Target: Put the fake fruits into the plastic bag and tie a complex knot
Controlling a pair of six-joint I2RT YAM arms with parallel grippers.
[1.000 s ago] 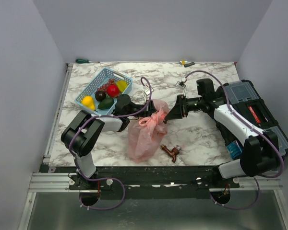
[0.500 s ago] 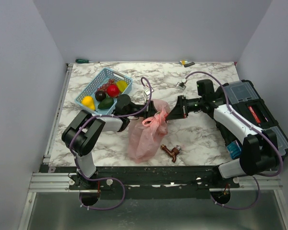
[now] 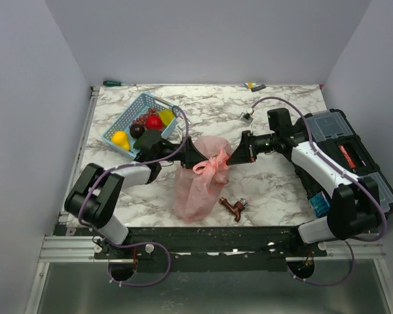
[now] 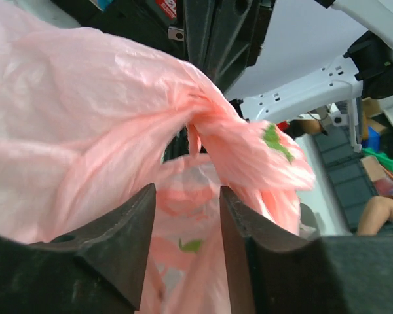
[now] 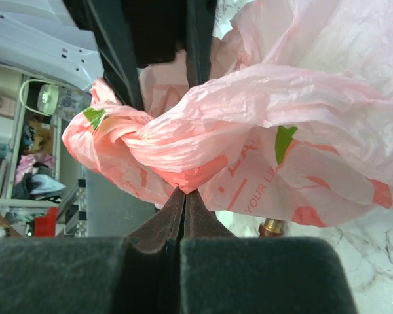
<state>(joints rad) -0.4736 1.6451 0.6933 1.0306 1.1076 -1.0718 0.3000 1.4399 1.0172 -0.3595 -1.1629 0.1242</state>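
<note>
two grippers meet at the tied neck of the pink bag (image 3: 196, 186), which is held up over the marble table (image 3: 275, 190) near the middle, closer to the front edge. the knot (image 3: 213, 163) is a twisted pink bunch at the bag's top end, between the two arms.

the right gripper (image 5: 183, 193) is closed tight, its two fingers pressed together with no gap. the tips pinch the pink film at the underside of the twisted bunch.

the left gripper (image 4: 187, 196) sits just at the other side of the bunch with its fingers (image 4: 121, 242) parted by a moderate gap. pink plastic shows through the gap, but whether it touches either finger i cannot tell; nothing is clamped.

several fruits lie in the light-blue basket (image 3: 123, 118) at the far left of the table, well apart from the bag: a red one (image 3: 154, 122), a yellow one (image 3: 120, 139), a second yellow one (image 3: 166, 116) and a dark one (image 3: 137, 130). what the bag holds cannot be made out.

a small brown metal fitting (image 3: 234, 207) lies just beside the bag's near right edge. a dark toolbox (image 3: 344, 150) stands at the right side.
</note>
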